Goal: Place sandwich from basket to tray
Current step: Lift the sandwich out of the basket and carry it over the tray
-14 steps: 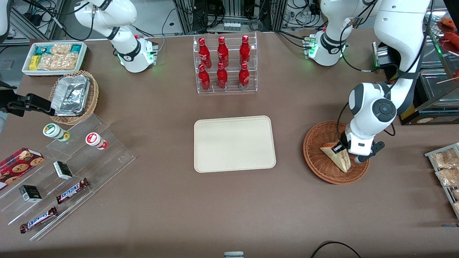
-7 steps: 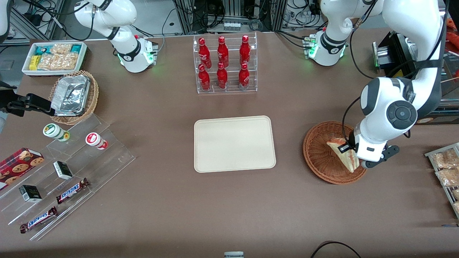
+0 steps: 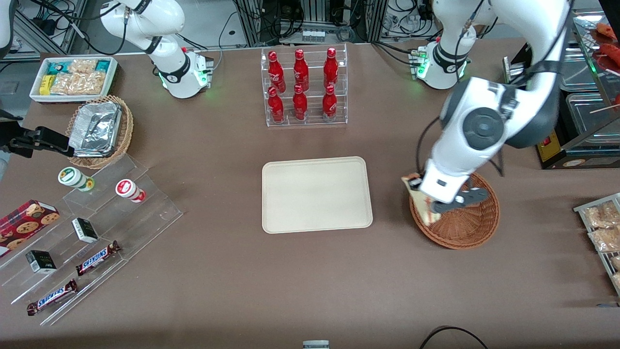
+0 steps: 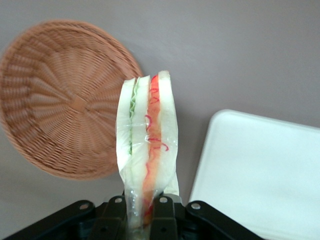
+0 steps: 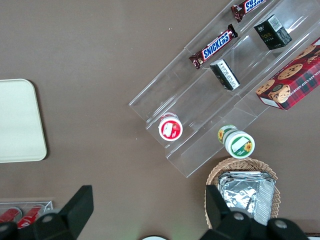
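My left gripper [image 3: 420, 198] is shut on the clear-wrapped sandwich [image 3: 419, 205], a pale bread wedge with red-orange and green filling, and holds it in the air above the basket's rim that faces the tray. In the left wrist view the sandwich [image 4: 147, 145] stands pinched between the black fingers [image 4: 165, 212], with the gripper [image 4: 141, 212] above bare table. The reddish-brown wicker basket [image 3: 465, 228] holds nothing; it also shows in the left wrist view [image 4: 65, 100]. The cream-beige tray [image 3: 316, 194] lies bare at the table's middle, a short gap from the sandwich; it also shows in the left wrist view [image 4: 260, 175].
A clear rack of red bottles [image 3: 303, 87] stands farther from the front camera than the tray. Wire racks of snack packets [image 3: 600, 228] lie at the working arm's end. A foil-filled tan basket [image 3: 99, 130], a white snack bin [image 3: 72, 77] and acrylic shelves with candy bars [image 3: 87, 232] are toward the parked arm's end.
The gripper has lifted the sandwich out of the basket and carried it sideways to the basket's tray-side rim. The arm's wrist has swung over the basket. The basket is now bare.
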`<state>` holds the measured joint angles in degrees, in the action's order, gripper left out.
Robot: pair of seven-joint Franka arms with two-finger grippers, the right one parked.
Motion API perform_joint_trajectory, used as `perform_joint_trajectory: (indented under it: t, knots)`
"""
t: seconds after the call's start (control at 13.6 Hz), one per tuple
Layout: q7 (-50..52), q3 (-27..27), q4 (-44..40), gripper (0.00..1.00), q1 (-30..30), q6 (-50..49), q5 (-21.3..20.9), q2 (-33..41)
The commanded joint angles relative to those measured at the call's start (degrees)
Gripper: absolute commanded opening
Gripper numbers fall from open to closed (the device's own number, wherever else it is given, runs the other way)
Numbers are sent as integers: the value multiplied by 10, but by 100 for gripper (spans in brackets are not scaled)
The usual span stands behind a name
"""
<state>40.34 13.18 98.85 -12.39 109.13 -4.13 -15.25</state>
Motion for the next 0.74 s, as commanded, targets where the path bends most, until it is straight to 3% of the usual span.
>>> perform_joint_trajectory:
  t: [0.0, 0.29, 0.66]
  knots:
    - [25, -3, -40, 0, -53, -11, -3, -40]
    - [45, -3, -131, 0, -136, -8, -3, -138]
    - [74, -3, -143, 0, -211, 92, -11, -214]
